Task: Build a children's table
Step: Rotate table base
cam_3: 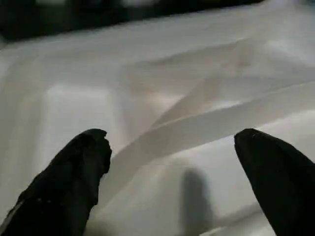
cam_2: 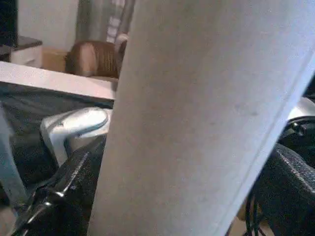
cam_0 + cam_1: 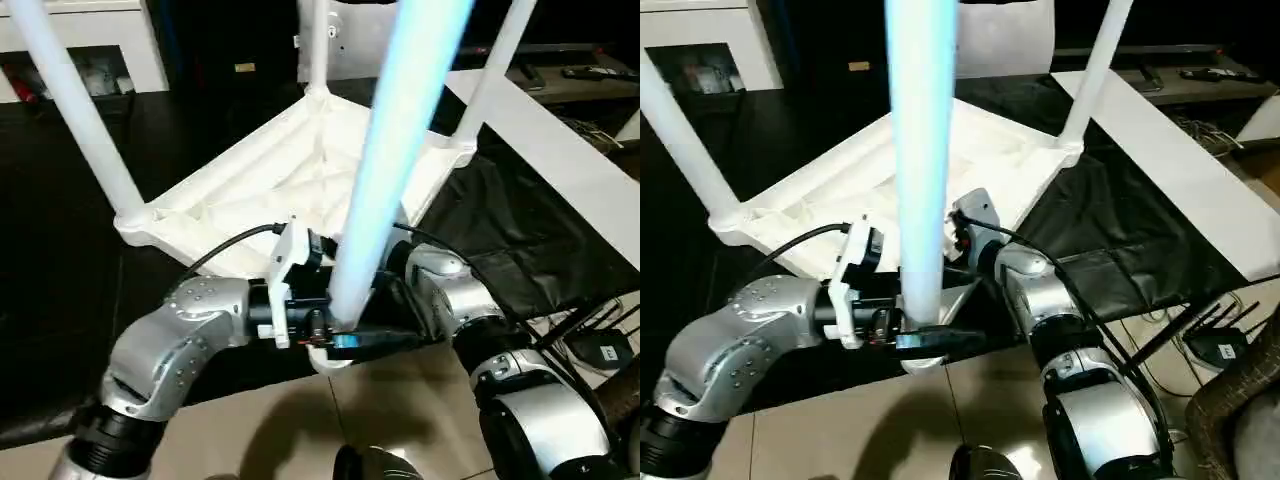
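Field notes, left to right across the head views.

Far upper left: white shelving with dim clutter in its opening; contents too blurred to name. No readable writing or brand mark anywhere; a small pale label on the dark cabinet at upper centre is illegible.

Left of centre: children's table lies upside down on the black-sheeted work table, ribbed underside facing up. Three legs stand upright in corner sockets: left leg, far leg, right leg.

Centre: fourth leg, tinted bluish, rises steeply from the near corner toward the top of the frame. Its lower end sits at the near corner socket; whether it is fully seated cannot be told.

Lower left to centre: left gripper flanks the base of the fourth leg. In the left wrist view this leg stands between the black fingers, which are spread wide on either side; contact with the tube cannot be told.

Lower right: right gripper hangs over the table's underside ribs, black fingertips spread wide apart, holding nothing. Its silver forearm enters from lower right.

Right side: a white board runs diagonally; black sheet folds beside it. Lower right corner: a small black device with cables on the floor.
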